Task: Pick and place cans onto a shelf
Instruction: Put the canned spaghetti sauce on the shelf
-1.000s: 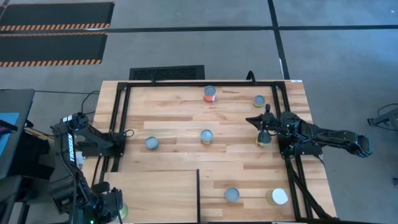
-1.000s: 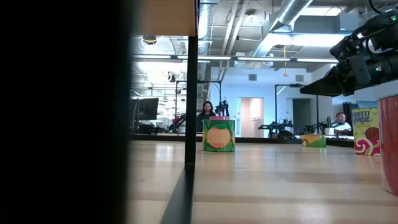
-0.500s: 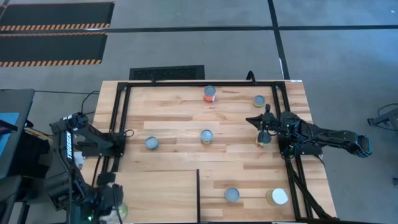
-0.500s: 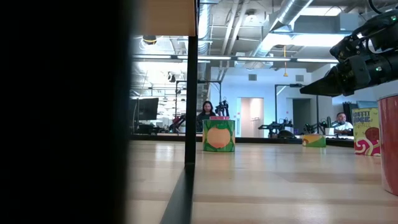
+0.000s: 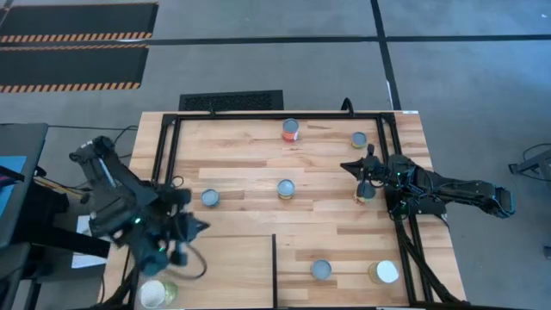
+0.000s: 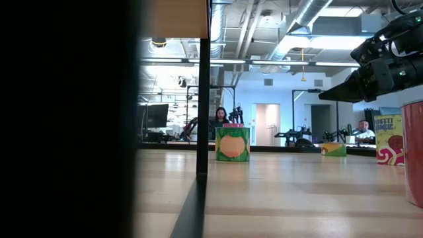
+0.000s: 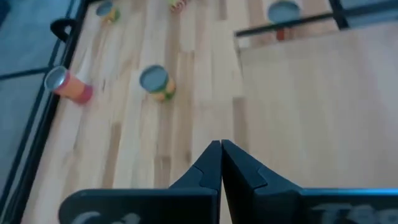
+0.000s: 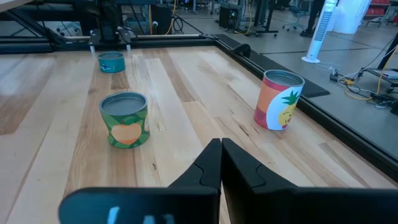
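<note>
While one can [image 5: 153,293] sits at the shelf [image 5: 225,271] edge, I see seven on the counter [image 5: 258,164]; both end effectors, left [image 5: 196,226] and right [image 5: 349,166], are clenched empty.

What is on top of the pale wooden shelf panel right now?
No can shows on the shelf. The left gripper, shut and empty, is at its left side, so that arm hides part of the panel. A white-topped can sits beyond its left edge.

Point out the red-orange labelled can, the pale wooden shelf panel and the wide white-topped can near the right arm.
Red-orange labelled can [image 5: 291,130]: high view, silvery lid.
Pale wooden shelf panel [image 5: 228,271]: high view, bare surface.
Wide white-topped can [image 5: 386,272]: high view, lid centre.
</note>
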{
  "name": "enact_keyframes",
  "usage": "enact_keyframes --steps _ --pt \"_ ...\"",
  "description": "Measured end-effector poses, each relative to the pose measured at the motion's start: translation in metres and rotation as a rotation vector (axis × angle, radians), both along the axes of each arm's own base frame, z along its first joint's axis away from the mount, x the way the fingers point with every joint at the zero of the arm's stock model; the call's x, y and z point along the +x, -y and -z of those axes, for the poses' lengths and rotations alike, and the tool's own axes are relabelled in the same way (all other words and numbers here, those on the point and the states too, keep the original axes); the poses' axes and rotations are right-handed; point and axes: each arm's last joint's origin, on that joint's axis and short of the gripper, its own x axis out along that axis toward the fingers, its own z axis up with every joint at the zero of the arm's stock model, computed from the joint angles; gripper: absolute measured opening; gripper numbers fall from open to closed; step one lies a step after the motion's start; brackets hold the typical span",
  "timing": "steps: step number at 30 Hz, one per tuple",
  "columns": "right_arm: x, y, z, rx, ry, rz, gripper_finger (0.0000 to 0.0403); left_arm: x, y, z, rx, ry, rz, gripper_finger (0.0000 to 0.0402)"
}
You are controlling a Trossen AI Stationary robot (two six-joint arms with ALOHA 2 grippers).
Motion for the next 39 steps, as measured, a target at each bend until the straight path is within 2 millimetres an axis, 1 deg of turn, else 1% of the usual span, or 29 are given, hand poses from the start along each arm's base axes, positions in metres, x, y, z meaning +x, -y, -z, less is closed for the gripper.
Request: enact_keyframes --steps 3,9,13,16,24,30,35,39 --pt "0.000 0.000 0.000 0.000 0.000 0.000 0.0029 0.008 -0.019 0.022 -0.033 0.086 0.042 0.0000" --pt "0.000 0.000 0.000 0.000 0.000 0.000 0.0029 0.015 -0.056 0.058 -0.111 0.332 0.098 0.0000" --pt "0.000 0.000 0.000 0.000 0.000 0.000 0.0029 0.016 -0.076 0.081 -0.148 0.470 0.122 0.0000" --pt "0.000 0.000 0.000 0.000 0.000 0.000 0.0029 0.016 -0.088 0.099 -0.130 0.529 0.102 0.0000" --pt "0.000 0.000 0.000 0.000 0.000 0.000 0.0028 0.013 -0.116 0.132 -0.075 0.670 0.009 0.0000" --pt "0.000 0.000 0.000 -0.001 0.000 0.000 0.0028 0.005 -0.133 0.155 -0.105 0.763 0.008 0.0000" --pt "0.000 0.000 -0.001 -0.002 0.008 0.000 0.0029 0.000 -0.145 0.163 -0.105 0.804 -0.013 0.0000" --pt "0.001 0.000 -0.003 -0.009 0.030 0.002 0.0028 -0.002 -0.149 0.165 -0.094 0.805 -0.039 0.0000"
